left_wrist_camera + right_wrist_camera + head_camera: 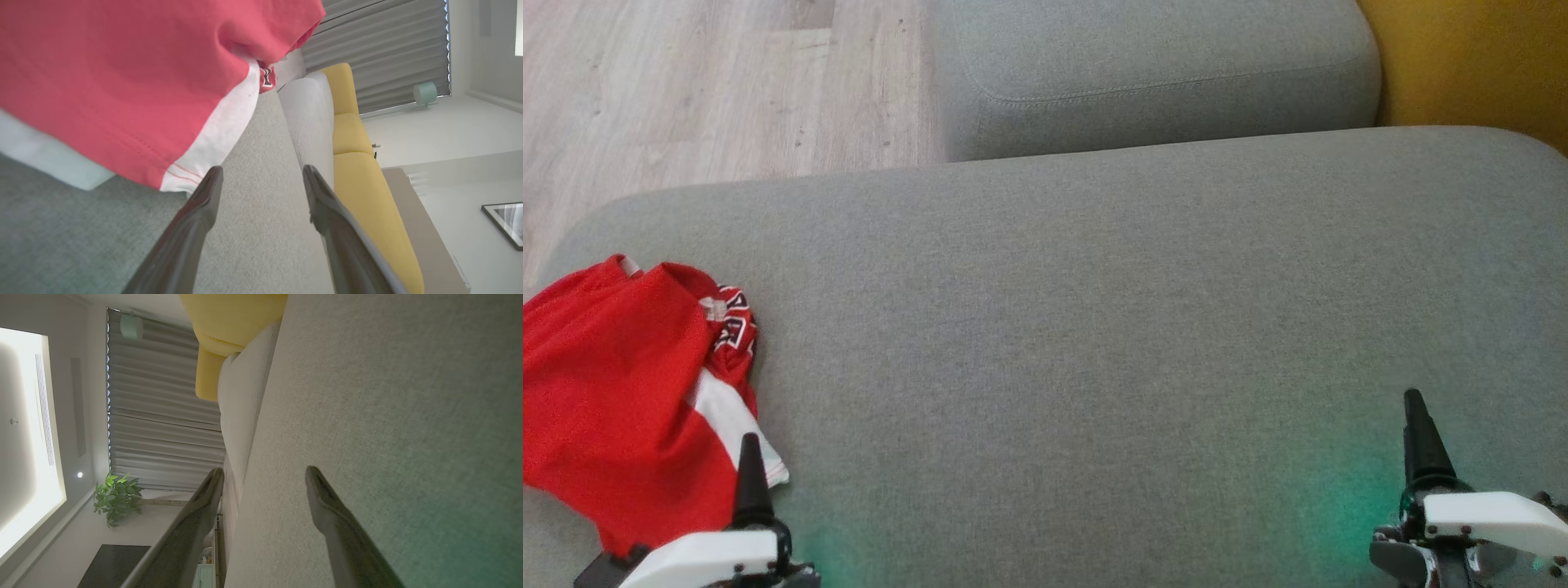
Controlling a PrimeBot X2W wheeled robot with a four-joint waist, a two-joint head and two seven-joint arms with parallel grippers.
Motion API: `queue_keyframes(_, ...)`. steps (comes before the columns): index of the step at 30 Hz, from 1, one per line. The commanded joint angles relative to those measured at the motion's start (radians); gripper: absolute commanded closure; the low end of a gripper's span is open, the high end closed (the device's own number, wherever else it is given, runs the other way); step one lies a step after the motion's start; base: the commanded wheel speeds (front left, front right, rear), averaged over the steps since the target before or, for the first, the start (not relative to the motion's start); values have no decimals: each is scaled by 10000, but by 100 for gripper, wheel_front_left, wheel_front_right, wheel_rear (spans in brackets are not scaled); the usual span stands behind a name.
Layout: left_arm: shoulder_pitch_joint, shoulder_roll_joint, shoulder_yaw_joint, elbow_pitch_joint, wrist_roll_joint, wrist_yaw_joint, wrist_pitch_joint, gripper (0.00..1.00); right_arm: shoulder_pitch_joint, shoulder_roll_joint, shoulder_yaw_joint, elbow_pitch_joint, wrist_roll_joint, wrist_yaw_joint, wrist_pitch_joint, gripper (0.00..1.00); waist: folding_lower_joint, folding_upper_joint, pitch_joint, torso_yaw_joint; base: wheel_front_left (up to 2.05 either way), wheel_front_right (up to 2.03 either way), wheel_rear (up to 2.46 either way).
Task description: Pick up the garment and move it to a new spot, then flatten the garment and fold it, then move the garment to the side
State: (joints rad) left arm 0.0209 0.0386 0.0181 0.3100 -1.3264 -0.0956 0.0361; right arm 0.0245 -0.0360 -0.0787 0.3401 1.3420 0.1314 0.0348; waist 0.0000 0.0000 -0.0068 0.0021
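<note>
We've got the red garment [621,384] bunched at the left end of the grey seat [1094,327] (white stripe showing). Our left gripper [263,173] is spread wide just beside its hem, nothing btwn the fingers. Right gripper [265,473] is spread too, empty, well apart. Wood floor [686,90] and yellow cushion [1478,57] sit beyond.

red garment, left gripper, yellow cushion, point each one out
red garment [613,384], head view, on the plain red cloth near its middle
left gripper [262,168], left wrist view, midway between its two fingertips
yellow cushion [353,134], left wrist view, on its middle segment
</note>
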Motion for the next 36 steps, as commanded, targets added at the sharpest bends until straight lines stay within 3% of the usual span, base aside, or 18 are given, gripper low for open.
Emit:
queue_keyframes(1,-447,57,-20,-418,309,3,-91,0,-474,-56,86,-381,-262,-2,-100,0,0,0,-7,1,0,0,0)
queue_keyframes(36,-578,85,-990,-1261,5044,780,-1102,0,-816,-86,1502,-777,-4923,-4,-1103,0,0,0,-69,-40,0,0,0)
